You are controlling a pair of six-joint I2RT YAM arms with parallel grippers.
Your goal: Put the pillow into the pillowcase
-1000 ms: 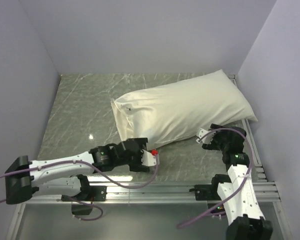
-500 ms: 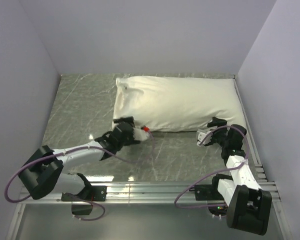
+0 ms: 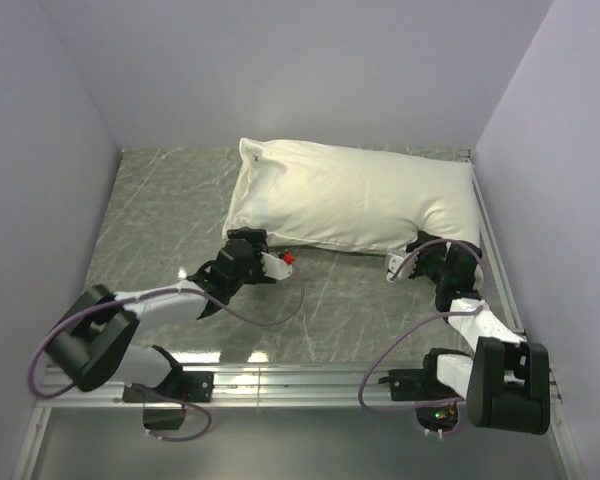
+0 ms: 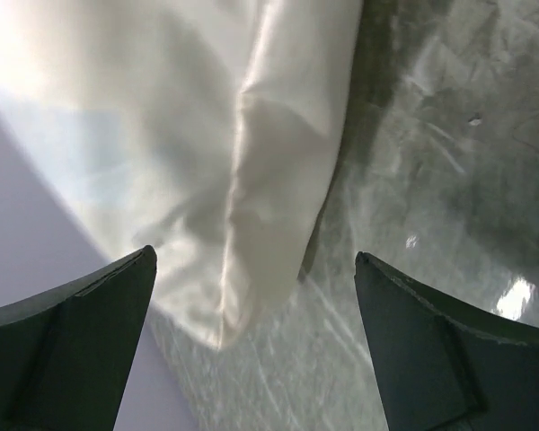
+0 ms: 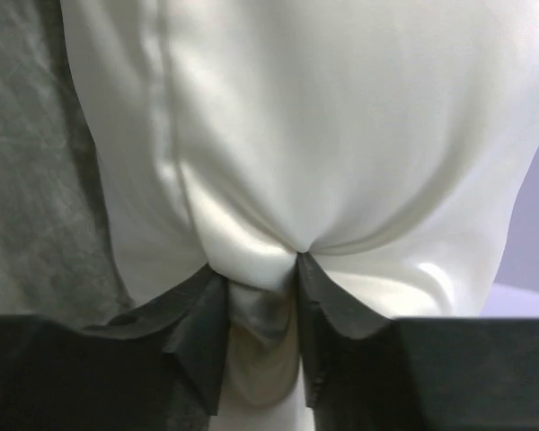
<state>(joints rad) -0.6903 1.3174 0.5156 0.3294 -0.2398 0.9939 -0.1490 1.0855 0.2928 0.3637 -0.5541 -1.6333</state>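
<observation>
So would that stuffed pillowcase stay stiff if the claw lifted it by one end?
Probably floppy: the pillowcase cloth bunches into folds where the right gripper pinches it. Likely light for its bulk, since it looks plump and soft. It shouldn't roll; it lies broad and flat on the table.

pillowcase: cream | table: grey-green marbled | walls: pale lilac

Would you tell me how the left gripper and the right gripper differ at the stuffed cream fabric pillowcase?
The left gripper stands wide open; the right gripper is pinched nearly shut. The left gripper holds nothing, a corner of the cream fabric pillowcase lying loose before it; the right gripper clamps a fold of it. Both sit at the pillowcase's near edge.
</observation>
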